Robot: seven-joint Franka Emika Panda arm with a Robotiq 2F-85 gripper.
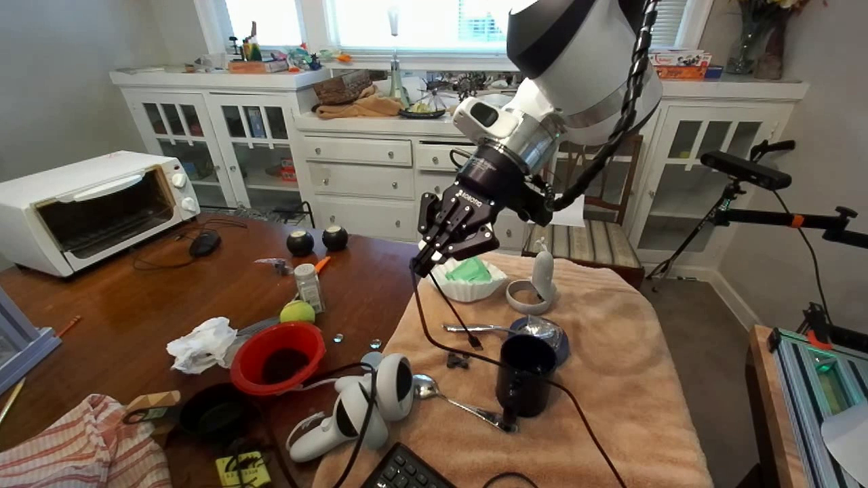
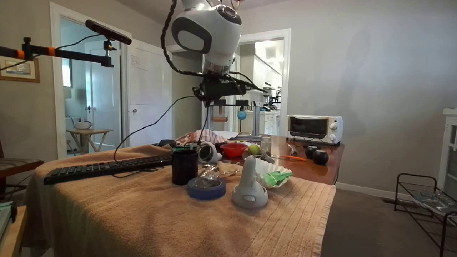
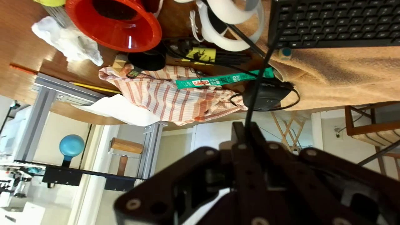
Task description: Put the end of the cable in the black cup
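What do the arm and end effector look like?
The arm is white and rounded, with dark panels and a silver collar; a black spiral-wrapped cable runs alongside. The end effector is black, with jointed fingers, bright round screws and white ROBOTIQ lettering.

In an exterior view you look down on the table (image 1: 380,278) from near the red bowl (image 1: 271,339), facing past it toward the window (image 1: 420,30). In an exterior view you look roughly the opposite way, barely above table level, with the bowl well off and the doorway (image 2: 287,71) beyond it. Both share the bowl, black cup (image 2: 184,167) and toaster oven (image 2: 309,127). Your wrist view, standing upside down, looks from just behind the hand (image 3: 246,126) past the bowl to the blue ball (image 3: 72,145).
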